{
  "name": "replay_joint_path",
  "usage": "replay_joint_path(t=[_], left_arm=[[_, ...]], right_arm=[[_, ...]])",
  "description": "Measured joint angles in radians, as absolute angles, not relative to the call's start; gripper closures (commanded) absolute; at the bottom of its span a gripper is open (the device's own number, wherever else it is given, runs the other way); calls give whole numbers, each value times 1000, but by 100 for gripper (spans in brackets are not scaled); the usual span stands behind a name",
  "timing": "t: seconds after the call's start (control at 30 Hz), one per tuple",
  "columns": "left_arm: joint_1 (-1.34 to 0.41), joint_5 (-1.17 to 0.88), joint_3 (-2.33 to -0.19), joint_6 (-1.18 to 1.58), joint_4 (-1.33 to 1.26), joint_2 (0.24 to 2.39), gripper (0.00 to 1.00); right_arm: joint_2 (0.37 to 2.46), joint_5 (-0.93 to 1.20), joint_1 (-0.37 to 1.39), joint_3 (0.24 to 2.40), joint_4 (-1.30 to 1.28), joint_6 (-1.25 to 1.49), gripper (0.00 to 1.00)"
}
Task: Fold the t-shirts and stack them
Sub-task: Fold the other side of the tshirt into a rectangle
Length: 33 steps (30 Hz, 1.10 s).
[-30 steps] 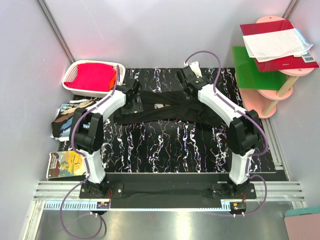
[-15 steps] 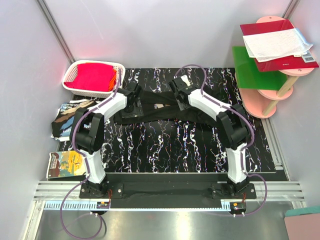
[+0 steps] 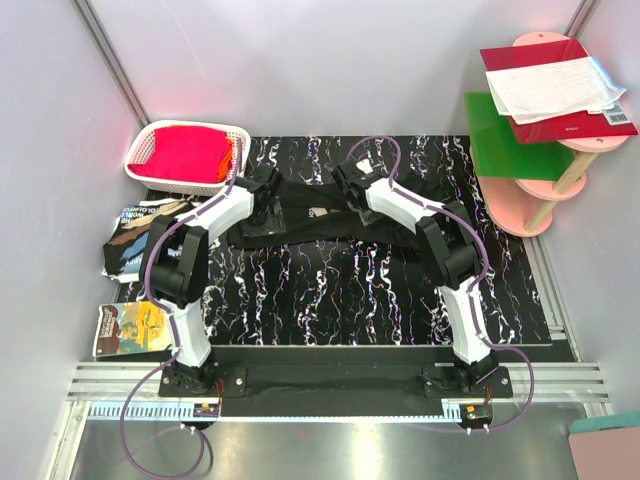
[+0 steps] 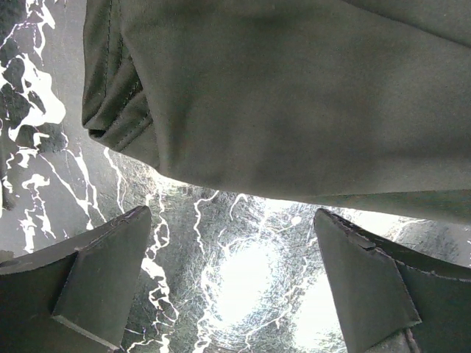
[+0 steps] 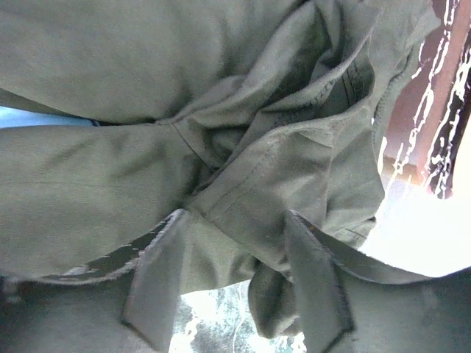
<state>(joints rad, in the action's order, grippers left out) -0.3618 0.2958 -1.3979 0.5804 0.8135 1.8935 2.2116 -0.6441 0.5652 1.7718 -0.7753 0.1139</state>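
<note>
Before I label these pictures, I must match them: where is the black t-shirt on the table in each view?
Top: t-shirt stretched across the table, far middle.
Left wrist: t-shirt fills the upper half.
Right wrist: t-shirt bunched, filling most of the picture.
Shared landmark: the white-veined black table.

the t-shirt (image 3: 300,228) is soft matt black cloth, creased, with stitched hems. the tabletop (image 3: 330,290) is glossy black with white marble-like veins and throws back bright glare. the left gripper (image 4: 229,220) has matt dark plastic fingers with slightly rough edges. the basket (image 3: 190,127) is white plastic lattice holding red cloth (image 3: 188,152). the rails (image 3: 110,382) are dull brushed metal.
</note>
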Motion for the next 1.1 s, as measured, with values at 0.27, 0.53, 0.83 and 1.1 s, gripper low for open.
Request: replay_joint_path(t=[0.27,0.53,0.83,1.1], left_arm=[[-362,300,-1396,581,813,1893,1],[-362,300,-1396,581,813,1893,1],[-362,300,-1396,580,813,1893,1],[-362,302,-1396,580,813,1893,1]], right_arm=[[2225,-688,565,1778,-794,131,78],[2217,-735,565,1779,-805,137,95],[2176,-910,541,1785,-806,156,100],[2178,-990,416,1823,-805,154,100]])
